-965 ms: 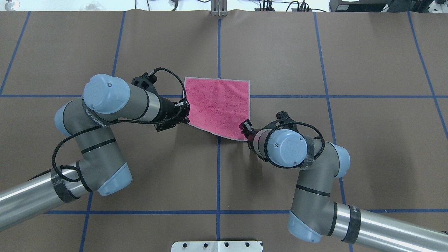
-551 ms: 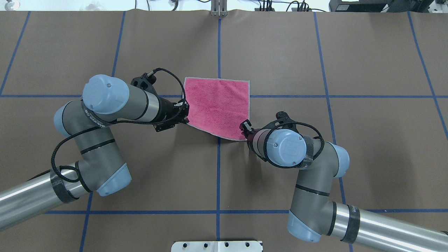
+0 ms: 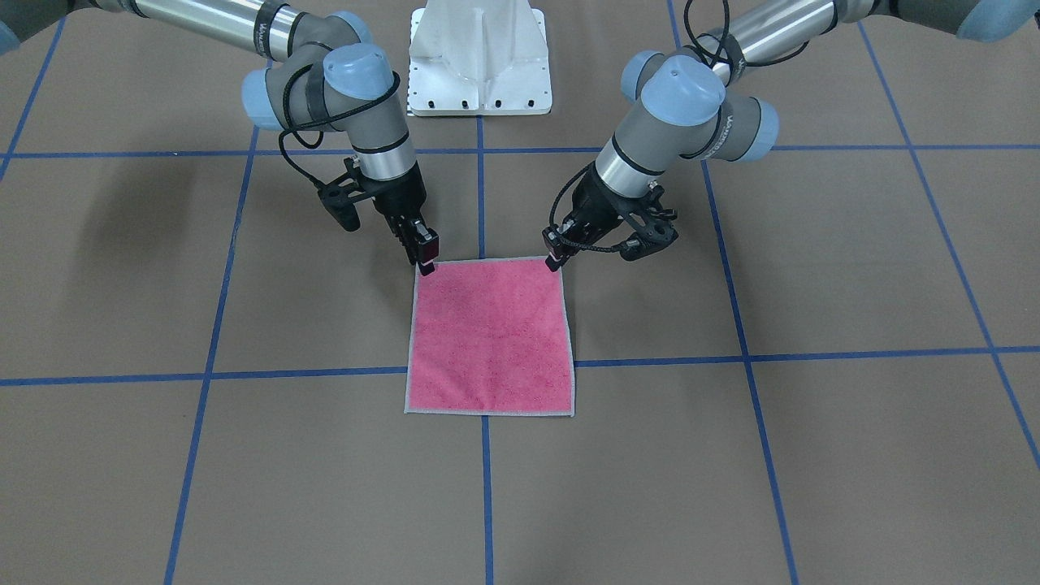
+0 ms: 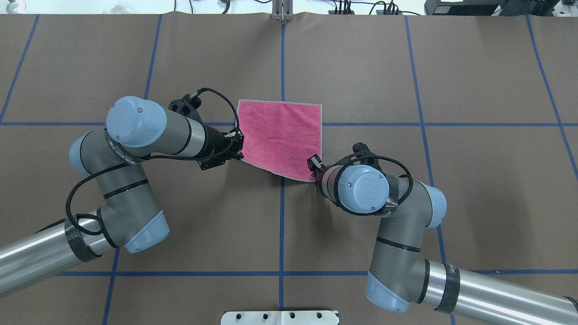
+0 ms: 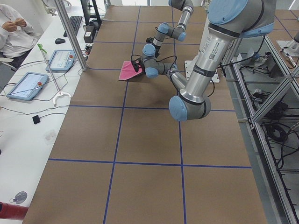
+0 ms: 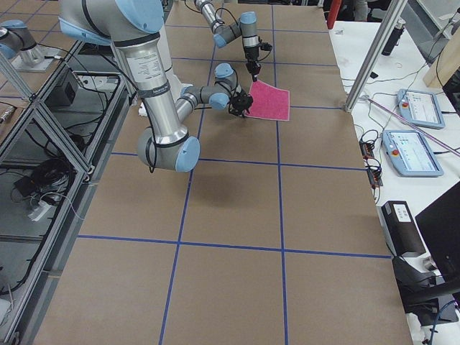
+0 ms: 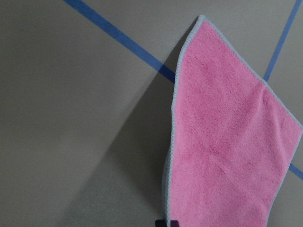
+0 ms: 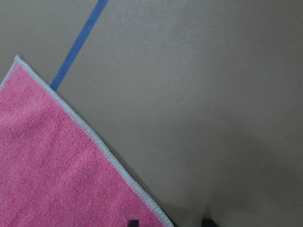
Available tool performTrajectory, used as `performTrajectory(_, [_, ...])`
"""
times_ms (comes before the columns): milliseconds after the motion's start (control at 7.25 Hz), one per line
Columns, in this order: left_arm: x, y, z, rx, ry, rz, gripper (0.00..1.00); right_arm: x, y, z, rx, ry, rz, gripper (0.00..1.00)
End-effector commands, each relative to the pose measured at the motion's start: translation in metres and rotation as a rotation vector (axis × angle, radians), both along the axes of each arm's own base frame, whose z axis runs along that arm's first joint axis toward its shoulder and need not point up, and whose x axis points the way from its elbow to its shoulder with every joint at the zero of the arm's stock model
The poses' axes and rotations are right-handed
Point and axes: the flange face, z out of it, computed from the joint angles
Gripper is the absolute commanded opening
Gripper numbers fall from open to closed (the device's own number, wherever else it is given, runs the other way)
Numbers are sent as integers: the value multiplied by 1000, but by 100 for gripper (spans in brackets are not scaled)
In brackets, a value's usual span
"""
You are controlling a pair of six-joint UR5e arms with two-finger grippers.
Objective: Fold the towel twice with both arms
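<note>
My left end effector (image 3: pixel 555 260) clamps a near corner and my right end effector (image 3: pixel 425 260) is closing on the other; the towel (image 3: pixel 487 337) extends toward the far side.

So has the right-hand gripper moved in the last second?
Yes, slightly. In the overhead view the right gripper, at the towel's corner, has shifted left, closer to the central blue tape line.

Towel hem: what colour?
Light grey, edging the pink towel; clearest in the left wrist view.
</note>
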Motion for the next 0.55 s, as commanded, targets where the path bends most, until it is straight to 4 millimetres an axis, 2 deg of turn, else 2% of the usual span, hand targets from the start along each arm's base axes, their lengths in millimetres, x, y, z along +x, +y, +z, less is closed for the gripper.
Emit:
performTrajectory(0, [0, 0, 0, 0, 0, 0, 0, 3, 1, -4, 7, -3, -4, 0])
performTrajectory(414, [-1, 1, -3, 3, 4, 0, 0, 19, 0, -18, 20, -34, -1, 0])
